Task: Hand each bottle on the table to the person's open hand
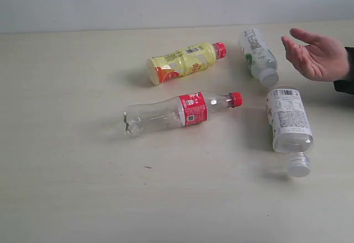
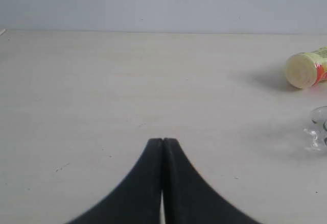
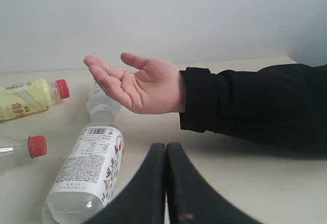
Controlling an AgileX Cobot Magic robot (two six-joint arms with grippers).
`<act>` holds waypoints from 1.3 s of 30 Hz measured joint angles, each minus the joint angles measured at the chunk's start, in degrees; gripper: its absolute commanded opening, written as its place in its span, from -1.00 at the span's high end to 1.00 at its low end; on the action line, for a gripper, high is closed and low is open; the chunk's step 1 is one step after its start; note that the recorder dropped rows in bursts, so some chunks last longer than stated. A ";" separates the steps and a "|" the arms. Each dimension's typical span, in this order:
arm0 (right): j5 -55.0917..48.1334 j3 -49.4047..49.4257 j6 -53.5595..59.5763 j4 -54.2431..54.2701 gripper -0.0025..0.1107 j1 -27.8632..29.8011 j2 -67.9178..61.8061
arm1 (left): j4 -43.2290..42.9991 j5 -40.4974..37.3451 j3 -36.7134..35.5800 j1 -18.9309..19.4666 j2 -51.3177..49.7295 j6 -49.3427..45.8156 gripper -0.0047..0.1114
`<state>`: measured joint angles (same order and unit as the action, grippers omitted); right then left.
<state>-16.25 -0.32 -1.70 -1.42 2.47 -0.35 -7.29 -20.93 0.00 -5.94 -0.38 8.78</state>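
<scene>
You have the pale beige wood-grain table (image 1: 66, 187) filling the exterior view, and all four bottles lie on their sides on it, none touching another. A black sleeve (image 3: 250, 106) comes in from the right edge of that view, and the person's open hand (image 1: 315, 57) is held above the table at the far right, palm showing and holding nothing. The longest bottle, the clear bottle with the red label (image 1: 182, 110), lies near the middle with its red cap pointing right. To its right, nearer than the hand, lies the wide white-labelled bottle (image 1: 289, 120), its white cap turned toward the near edge. Beyond the clear bottle lies the yellow bottle (image 1: 185, 62), tilted, with its red cap at the right end. The slim white-labelled bottle (image 1: 258, 56) lies just left of the hand, white cap toward the near side. Your left gripper (image 2: 163, 141) has its black fingers pressed together with nothing between them, over bare table well apart from the bottles. Your right gripper (image 3: 166, 145) is likewise closed tight on nothing, well above and short of the wide white-labelled bottle and facing the open hand
</scene>
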 measured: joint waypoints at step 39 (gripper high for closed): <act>20.47 0.00 -1.59 -1.37 0.96 0.00 0.00 | 0.00 0.00 0.00 0.00 0.00 0.00 0.92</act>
<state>4.22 -0.32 -3.29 -2.79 2.47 -0.35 -7.29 -20.93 0.00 -5.94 -0.38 8.78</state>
